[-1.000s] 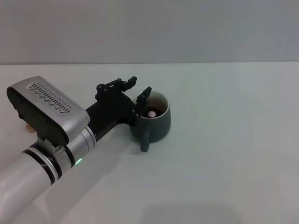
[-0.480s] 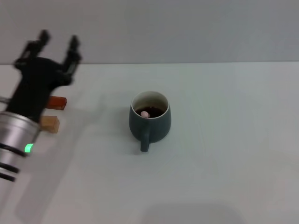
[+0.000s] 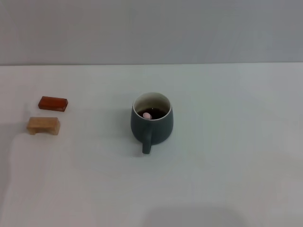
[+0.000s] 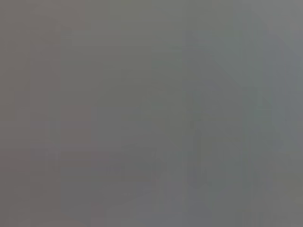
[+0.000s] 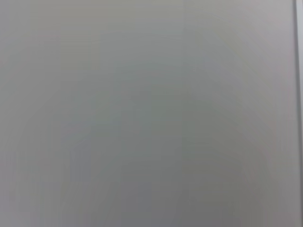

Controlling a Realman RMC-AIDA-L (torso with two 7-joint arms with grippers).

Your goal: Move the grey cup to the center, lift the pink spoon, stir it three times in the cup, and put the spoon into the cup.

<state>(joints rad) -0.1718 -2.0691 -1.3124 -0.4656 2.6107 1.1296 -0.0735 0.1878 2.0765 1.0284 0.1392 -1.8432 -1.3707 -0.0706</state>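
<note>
The grey cup (image 3: 152,119) stands upright near the middle of the white table, its stubby handle pointing toward me. The pink spoon (image 3: 147,115) lies inside the cup; only its pale pink end shows against the dark inside. Neither gripper shows in the head view. Both wrist views show only a plain grey surface with no fingers and no objects.
A small reddish-brown block (image 3: 53,102) and a small tan wooden block (image 3: 43,125) lie at the left of the white table (image 3: 227,156). A grey wall rises behind the table's far edge.
My left arm has drawn back from the cup, swung away to the left and left the head view. The cup with the spoon in it has not moved.
</note>
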